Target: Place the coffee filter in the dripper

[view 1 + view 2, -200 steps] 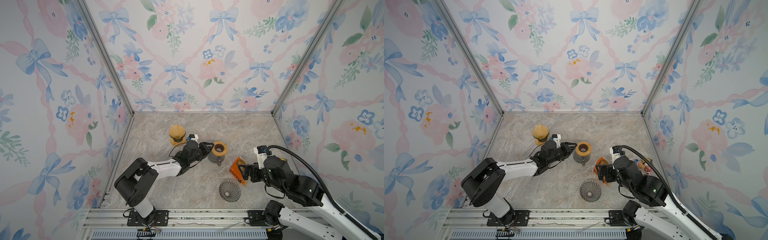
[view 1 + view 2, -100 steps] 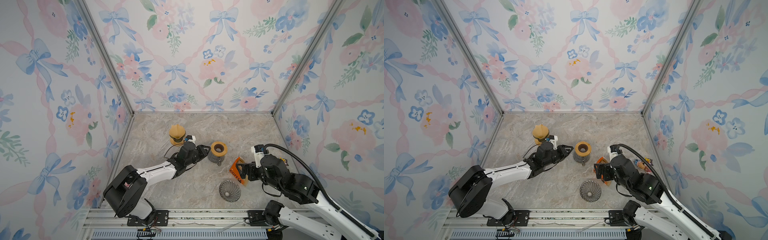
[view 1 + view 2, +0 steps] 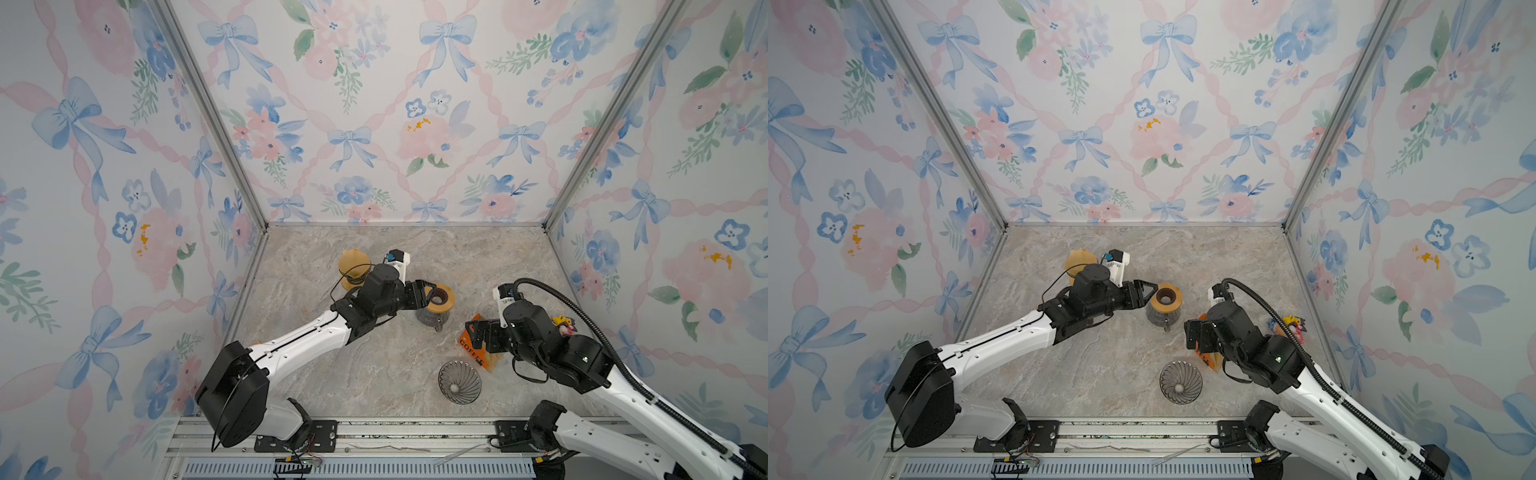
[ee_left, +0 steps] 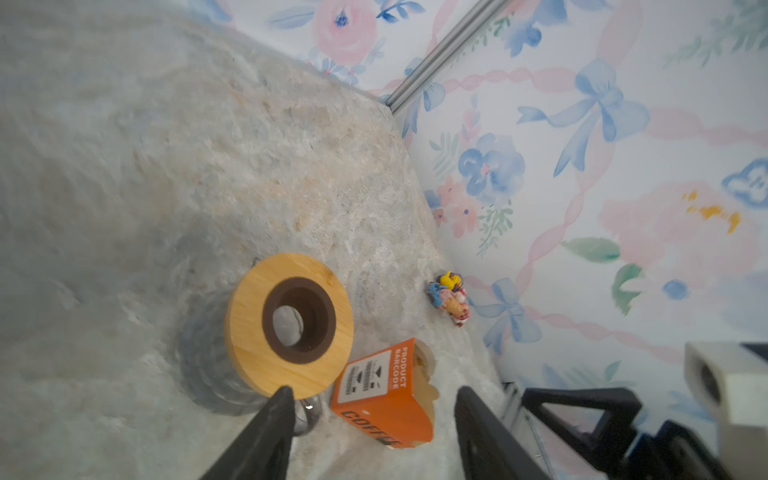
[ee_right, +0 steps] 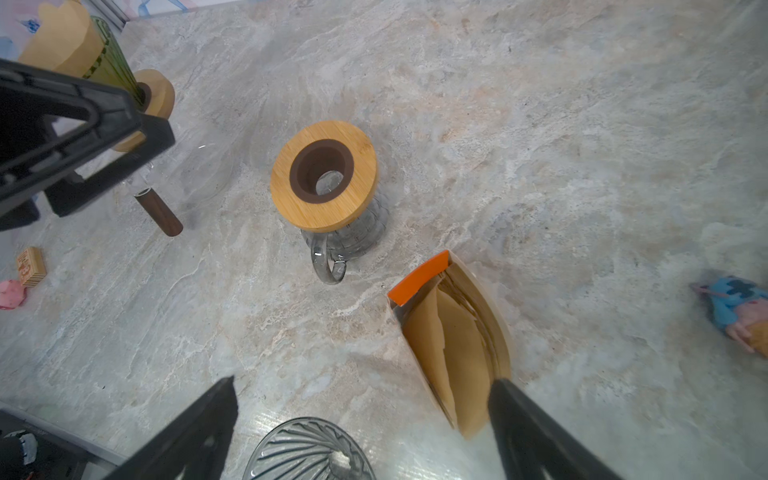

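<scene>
Right wrist view: the right fingers stand released, spread wide with nothing between them. One tip is just at the edge of the orange filter box, which rests on the bench with its open mouth turned up toward the camera. The brown coffee filters are stacked inside that box. The ribbed glass dripper sits mouth-up on the bench just beside the box, its inside bare. In both top views it is the thing nearest the front rail.

In the left wrist view the left fingers are released too, wide apart and holding nothing. One tip is at the rim of the wooden collar on the glass carafe; I cannot tell whether it touches. Behind the left arm, near the back, stands a green dripper with a brown filter in it. A small toy figure lies by the right wall.
</scene>
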Robot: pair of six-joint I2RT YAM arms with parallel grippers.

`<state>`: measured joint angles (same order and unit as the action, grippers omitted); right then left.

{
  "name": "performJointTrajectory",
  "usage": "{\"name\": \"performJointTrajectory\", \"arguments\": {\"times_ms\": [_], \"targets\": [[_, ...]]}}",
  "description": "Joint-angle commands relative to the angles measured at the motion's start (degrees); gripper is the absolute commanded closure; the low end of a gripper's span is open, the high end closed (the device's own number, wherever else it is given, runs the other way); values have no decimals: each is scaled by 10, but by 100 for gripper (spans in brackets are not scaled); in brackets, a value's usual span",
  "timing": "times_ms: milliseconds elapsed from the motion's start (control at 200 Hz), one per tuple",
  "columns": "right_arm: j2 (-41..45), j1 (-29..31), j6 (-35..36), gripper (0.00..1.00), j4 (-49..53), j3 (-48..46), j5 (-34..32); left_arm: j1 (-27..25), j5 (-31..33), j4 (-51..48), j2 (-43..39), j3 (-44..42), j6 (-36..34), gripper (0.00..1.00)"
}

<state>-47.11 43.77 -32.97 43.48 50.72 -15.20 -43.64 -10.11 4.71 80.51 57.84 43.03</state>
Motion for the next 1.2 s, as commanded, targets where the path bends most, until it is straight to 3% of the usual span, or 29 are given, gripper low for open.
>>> {"name": "performJointTrajectory", "arguments": {"times_ms": [0, 30, 305, 435, 545, 750, 980, 1195], "targets": [[-9, -22, 0, 4, -19, 15, 18, -1, -39, -83, 3, 46, -159, 6], [-14, -27, -1, 4, -22, 17, 25, 0, -50, -95, 5, 57, -182, 2], [-58, -51, -12, 3, -28, 32, 34, 20, -110, -180, 51, 161, -339, 2], [-73, -57, -24, 3, -31, 33, 26, 41, -134, -199, 82, 206, -367, 2], [-92, -60, -43, 2, -25, 34, 23, 61, -192, -198, 105, 222, -363, 2], [-119, -63, -66, 0, -24, 35, 3, 60, -184, -194, 105, 196, -378, 2], [-157, -71, -62, 9, -42, 52, 26, 55, -110, -183, 54, 156, -394, 2], [-187, -76, -53, 14, -73, 68, 49, 51, -97, -169, 16, 137, -397, 2]]}}
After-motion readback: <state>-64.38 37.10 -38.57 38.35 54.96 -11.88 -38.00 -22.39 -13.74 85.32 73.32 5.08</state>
